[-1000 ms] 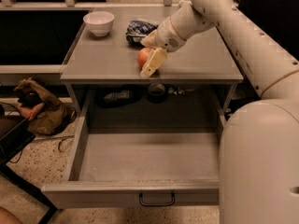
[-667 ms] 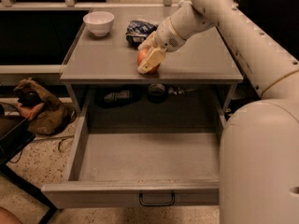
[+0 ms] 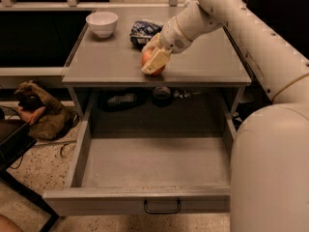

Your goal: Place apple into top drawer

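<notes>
At the near edge of the bench (image 3: 207,69), the apple (image 3: 146,57) is gripped by the closed pincer (image 3: 155,63) but not yet above the open top drawer (image 3: 154,164), and it could be knocked loose against the bench lip if lowered too early.

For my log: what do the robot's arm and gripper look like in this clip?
The arm is thick, smooth and white, with rounded joints, thin tan seam rings and a row of small dots; no cables show. The gripper, at the table front edge by the apple, is a blocky cream-tan piece.
</notes>
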Controlling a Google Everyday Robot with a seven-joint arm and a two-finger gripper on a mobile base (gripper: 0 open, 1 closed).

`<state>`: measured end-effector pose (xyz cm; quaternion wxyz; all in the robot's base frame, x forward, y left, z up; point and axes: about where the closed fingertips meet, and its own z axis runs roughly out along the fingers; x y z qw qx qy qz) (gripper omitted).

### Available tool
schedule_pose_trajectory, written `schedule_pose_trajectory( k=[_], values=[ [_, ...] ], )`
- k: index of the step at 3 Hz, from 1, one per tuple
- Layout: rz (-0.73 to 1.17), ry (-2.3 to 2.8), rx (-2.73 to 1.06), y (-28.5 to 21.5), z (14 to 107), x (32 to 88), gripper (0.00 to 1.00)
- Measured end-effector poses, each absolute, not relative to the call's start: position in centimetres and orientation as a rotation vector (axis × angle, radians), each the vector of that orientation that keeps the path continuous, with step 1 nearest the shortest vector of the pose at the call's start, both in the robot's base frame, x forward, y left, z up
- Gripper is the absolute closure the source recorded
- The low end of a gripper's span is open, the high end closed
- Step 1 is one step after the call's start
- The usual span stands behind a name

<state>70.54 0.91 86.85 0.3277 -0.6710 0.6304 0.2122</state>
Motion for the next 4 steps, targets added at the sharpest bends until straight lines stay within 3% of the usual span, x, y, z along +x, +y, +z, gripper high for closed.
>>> schedule_pose_trajectory(
  k=[1,3,4],
  values=[
    [0.558,1.629,-1.766,0.5,88.7,68.3,1.0],
    [0.53,1.636,-1.817,-0.9,89.4,61.6,1.0],
    [0.498,1.671,-1.756,-4.4,86.3,56.0,1.0]
  ],
)
